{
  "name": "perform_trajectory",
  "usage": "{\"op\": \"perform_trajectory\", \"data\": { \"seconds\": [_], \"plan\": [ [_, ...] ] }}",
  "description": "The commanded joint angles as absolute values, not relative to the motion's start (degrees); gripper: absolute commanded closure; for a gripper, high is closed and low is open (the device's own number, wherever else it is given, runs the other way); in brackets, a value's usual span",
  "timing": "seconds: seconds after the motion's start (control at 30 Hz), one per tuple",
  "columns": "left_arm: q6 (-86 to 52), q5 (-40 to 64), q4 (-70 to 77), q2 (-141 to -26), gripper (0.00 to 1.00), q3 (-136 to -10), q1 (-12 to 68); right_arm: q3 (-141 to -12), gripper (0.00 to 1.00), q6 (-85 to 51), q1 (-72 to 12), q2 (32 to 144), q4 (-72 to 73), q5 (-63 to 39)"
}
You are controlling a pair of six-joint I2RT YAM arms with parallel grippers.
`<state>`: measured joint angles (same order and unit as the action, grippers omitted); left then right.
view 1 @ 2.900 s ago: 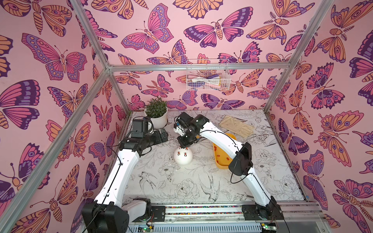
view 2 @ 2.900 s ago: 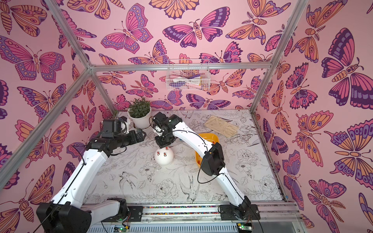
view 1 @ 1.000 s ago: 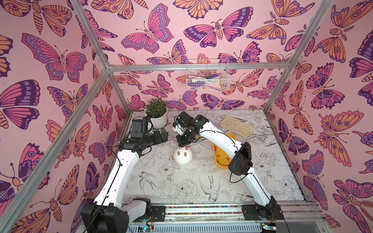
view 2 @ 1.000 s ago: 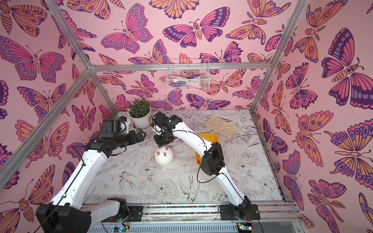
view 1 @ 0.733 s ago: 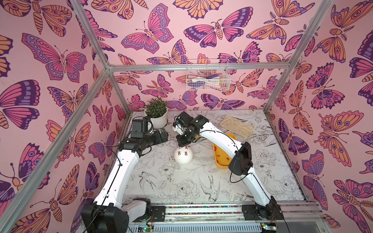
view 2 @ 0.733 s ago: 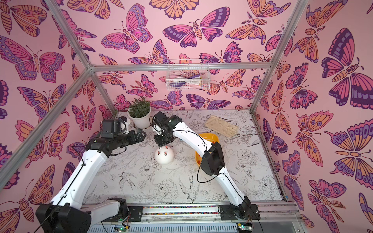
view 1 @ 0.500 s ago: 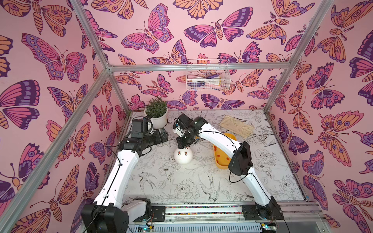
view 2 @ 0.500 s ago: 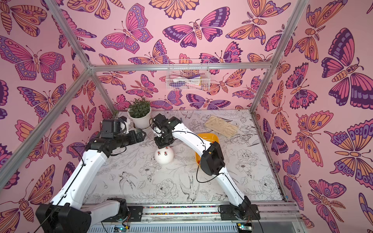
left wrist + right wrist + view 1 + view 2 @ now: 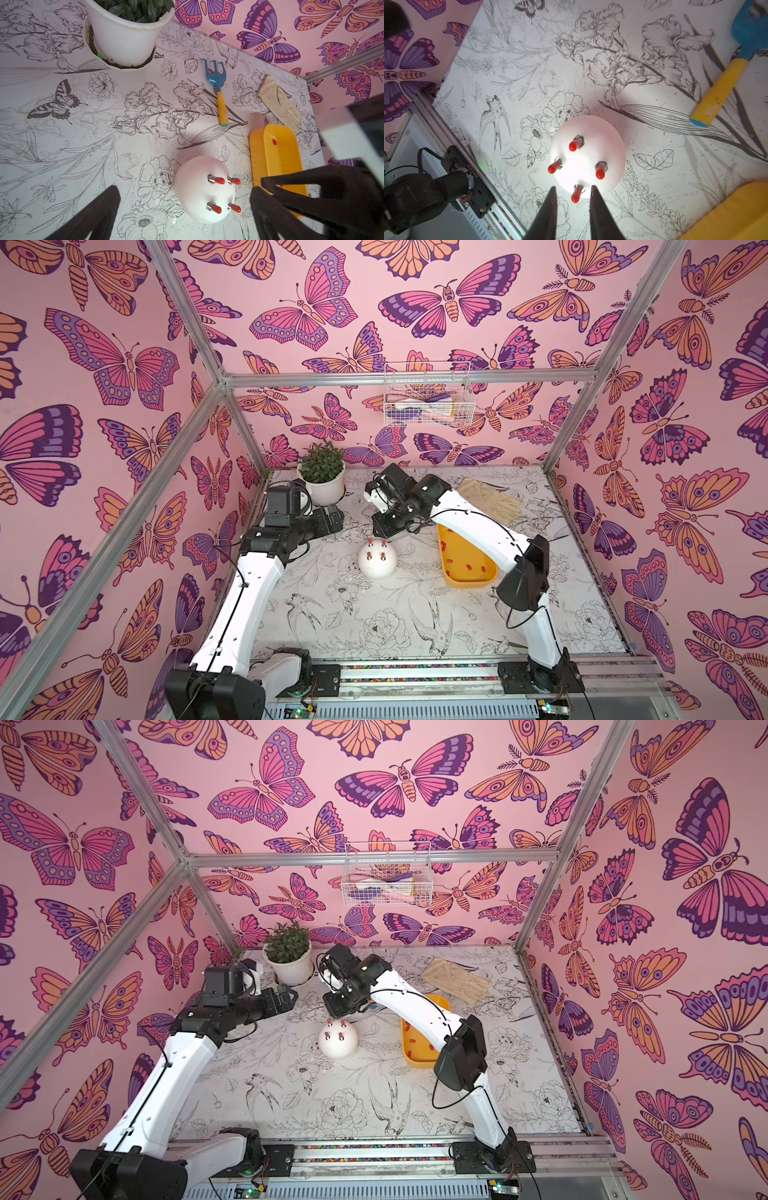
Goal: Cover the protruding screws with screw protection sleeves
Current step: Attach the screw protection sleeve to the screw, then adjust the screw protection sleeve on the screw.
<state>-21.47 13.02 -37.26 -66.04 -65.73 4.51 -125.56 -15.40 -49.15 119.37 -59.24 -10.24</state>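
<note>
Screw protection sleeves (image 9: 576,196) cap all four protruding screws (image 9: 579,138) on the white dome (image 9: 591,128), middle of the desk (image 9: 374,614). Right gripper (image 9: 573,186) parted, empty, lifted clear above the sleeves; left gripper (image 9: 185,188) wide, empty. We doubt a sideways retreat knocks one off.

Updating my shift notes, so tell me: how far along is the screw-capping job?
Done: all four screws on the white dome carry red sleeves. In hand: nothing; the right gripper is part open, lifted clear above the capped screws, and the left gripper hangs open above the table. Left: apparently only pulling both arms clear; spare sleeves lie in the yellow tray.
</note>
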Motion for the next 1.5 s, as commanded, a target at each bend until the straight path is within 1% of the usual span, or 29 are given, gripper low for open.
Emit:
{"op": "perform_trajectory", "data": {
  "seconds": [0.0,0.07,0.17,0.33,0.43,0.57,0.83,1.07,1.17,1.27,1.33,1.47],
  "plan": [
    [-22.46,12.27,-35.87,-64.65,0.0,-64.95,4.28,-122.52,0.71,-15.33,-48.63,113.67,-56.14,-6.81],
    [-23.1,12.24,-35.75,-64.34,0.0,-65.44,4.33,-119.76,0.72,-15.59,-48.56,110.93,-54.77,-5.54],
    [-23.55,12.1,-35.95,-63.65,0.0,-66.48,4.42,-114.5,0.77,-17.05,-47.98,106.86,-52.18,-3.43],
    [-24.98,11.95,-38.56,-62.69,0.03,-67.25,5.31,-103.38,0.89,-20.95,-46.23,100.3,-45.95,-3.95],
    [-25.98,11.89,-40.2,-62.16,0.05,-66.55,6.49,-97.57,0.93,-22.64,-45.73,97.37,-41.77,-5.49],
    [-27.56,11.12,-41.33,-61.74,0.07,-64.82,8.54,-93.5,0.95,-23.83,-45.61,95.83,-38.85,-6.51],
    [-29.86,9.36,-41.96,-62.29,0.09,-62.53,13.65,-89.38,0.96,-26.06,-45.04,95.06,-35.69,-8.44],
    [-30.15,9.44,-42.26,-63.61,0.15,-63.19,17.76,-84.27,0.96,-29.08,-45.05,94.22,-30.39,-10.18],
    [-30.01,9.95,-42.25,-64.3,0.2,-63.2,19.3,-82.91,0.96,-30.2,-45.03,94.22,-28.54,-10.96],
    [-29.53,10.11,-42.22,-65.52,0.28,-62.85,20.84,-82.2,0.95,-30.46,-45.04,94.31,-27.74,-10.99],
    [-29.36,10.19,-42.19,-66.53,0.38,-62.67,21.31,-82.18,0.95,-30.43,-45.01,94.31,-27.86,-11.05],
    [-28.94,10.06,-41.19,-68.64,0.61,-62.99,21.36,-82.21,0.95,-30.44,-45.08,94.18,-27.95,-10.99]
  ]
}}
